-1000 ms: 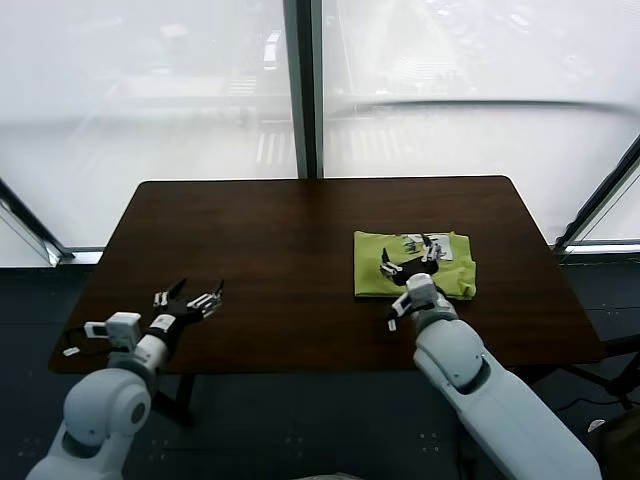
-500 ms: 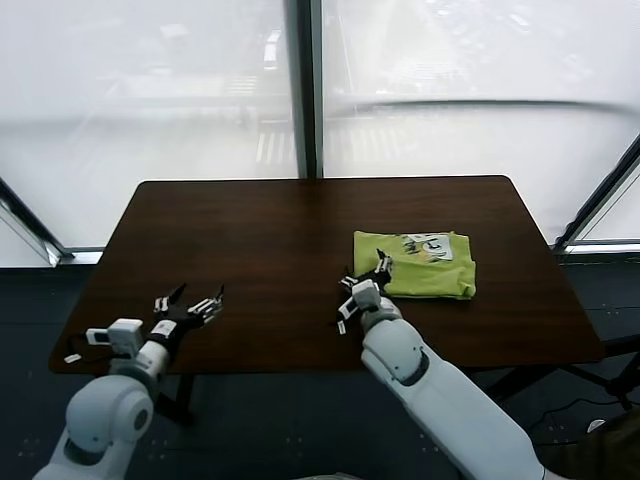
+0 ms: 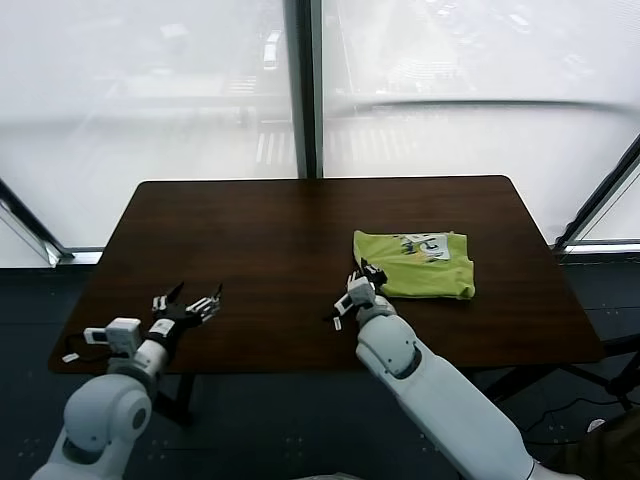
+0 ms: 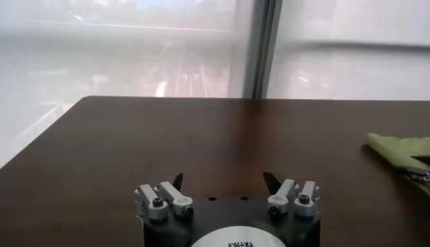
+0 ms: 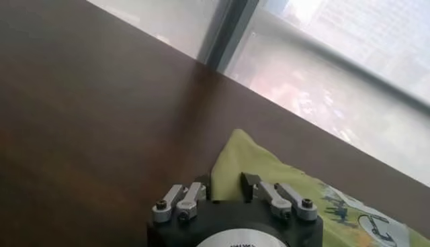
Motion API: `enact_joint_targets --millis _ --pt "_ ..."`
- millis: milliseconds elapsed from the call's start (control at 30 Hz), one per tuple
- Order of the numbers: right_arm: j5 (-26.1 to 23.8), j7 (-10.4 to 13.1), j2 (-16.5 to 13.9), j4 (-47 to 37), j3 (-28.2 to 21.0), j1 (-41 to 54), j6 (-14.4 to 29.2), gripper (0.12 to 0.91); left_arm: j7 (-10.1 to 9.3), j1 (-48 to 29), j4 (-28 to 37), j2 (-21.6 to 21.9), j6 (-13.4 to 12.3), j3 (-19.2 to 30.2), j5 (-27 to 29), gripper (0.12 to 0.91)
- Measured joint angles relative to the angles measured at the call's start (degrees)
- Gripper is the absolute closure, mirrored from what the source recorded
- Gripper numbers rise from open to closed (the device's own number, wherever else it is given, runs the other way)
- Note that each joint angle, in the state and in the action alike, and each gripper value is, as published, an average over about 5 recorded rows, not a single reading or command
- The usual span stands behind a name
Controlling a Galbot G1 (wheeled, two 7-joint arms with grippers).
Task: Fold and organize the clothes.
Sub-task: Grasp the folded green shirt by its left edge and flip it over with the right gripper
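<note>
Toward the table's (image 3: 250, 230) right edge lies the lime-green T-shirt (image 3: 425, 270), folded into a rough rectangle with its long axis across the table, white print and label showing near its far side. At its near left corner the right gripper (image 3: 368, 275) has its jaws about half open, closing on the cloth. By the near left edge, the left gripper (image 3: 186, 303) hovers wide open, empty and well apart.

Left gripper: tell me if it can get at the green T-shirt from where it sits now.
Probably not without a long reach. The left gripper hangs open at the table's near left edge, while the T-shirt lies folded far to the right, its near-left corner between the closing jaws of the right gripper. Only bare tabletop lies between.
</note>
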Motion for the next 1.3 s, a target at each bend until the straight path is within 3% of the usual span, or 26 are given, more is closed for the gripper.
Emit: enact_joint_targets --millis 233,367,500,633,867,933,1133,1300 --pt "18.0 -6.6 2.2 4.8 1.4 1.9 8.3 0.846 -0.52 -0.5 0.6 1.1 0.3 -2.8 -3.2 0.123" --pt "28.1 -7.6 4.2 7.8 2.7 3.8 10.1 0.846 -0.58 -0.1 1.1 2.2 0.5 -5.5 -5.1 0.123" --pt "34.9 -7.4 5.1 9.2 4.9 5.5 11.5 0.846 -0.59 0.5 1.2 2.7 0.5 -7.7 -5.6 0.123" --pt "36.2 -6.4 3.6 8.2 8.4 5.7 10.4 0.846 -0.52 0.7 1.2 2.3 0.4 -8.3 -5.3 0.123" --pt "29.8 -7.9 -3.4 -0.3 14.9 3.7 3.0 0.835 -0.28 -0.2 1.9 1.6 -0.1 -7.2 -4.1 0.123" --pt "29.6 -7.9 -5.2 -2.2 16.7 2.6 1.0 0.775 -0.26 -0.5 2.0 1.6 -0.1 -6.7 -4.1 0.123" --pt "32.9 -6.6 -9.5 -1.7 22.8 -1.0 -4.3 0.452 -0.28 -0.8 1.3 2.3 0.1 -6.2 -4.8 0.123" --pt "34.4 -7.7 -12.7 2.2 27.6 -4.0 -3.8 0.175 -0.33 -1.0 0.5 2.6 0.1 -5.7 -4.9 0.123"
